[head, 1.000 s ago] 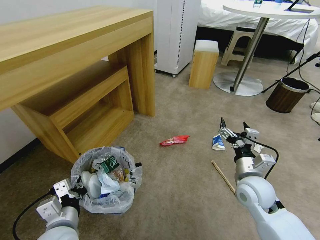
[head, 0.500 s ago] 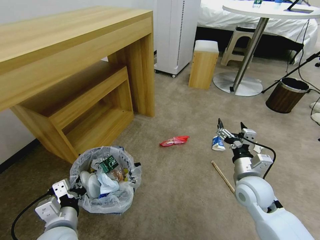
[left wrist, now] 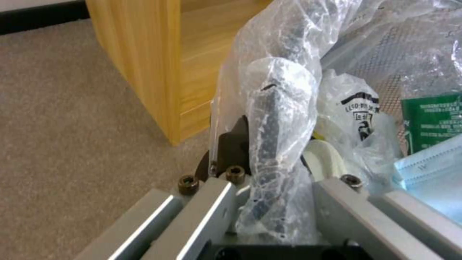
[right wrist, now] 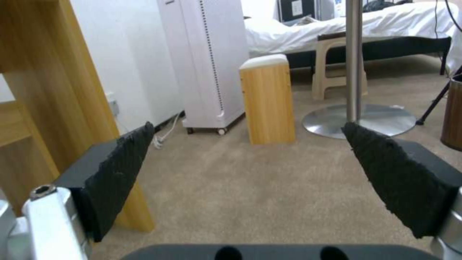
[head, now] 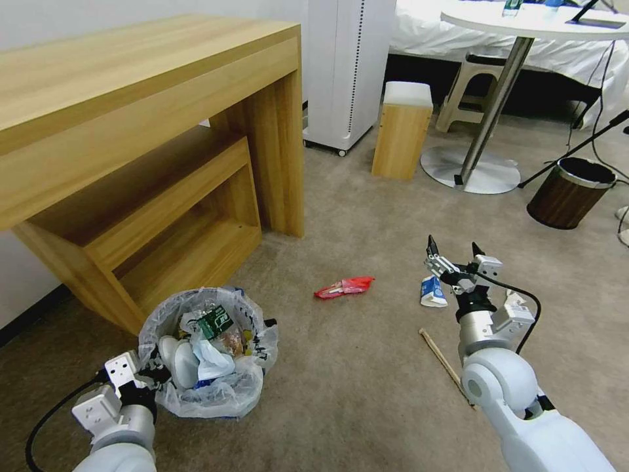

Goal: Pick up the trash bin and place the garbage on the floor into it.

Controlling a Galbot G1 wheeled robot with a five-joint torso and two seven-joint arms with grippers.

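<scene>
The trash bin (head: 208,354), lined with a crinkly plastic bag and full of litter, sits at the lower left of the head view on the floor (head: 354,380), its rim pinched by the left gripper (head: 152,373). At centre lies a red wrapper (head: 344,286); to its right a blue-white carton (head: 431,291) and a wooden stick (head: 445,367). The right gripper (head: 453,252) hovers above the carton, spread wide and holding nothing. A wooden bench (head: 131,131) fills the upper left.

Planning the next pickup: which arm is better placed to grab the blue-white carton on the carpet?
Likely the right: the right gripper is open and empty, just above the carton. The left gripper is clamped on the trash bin rim.
</scene>
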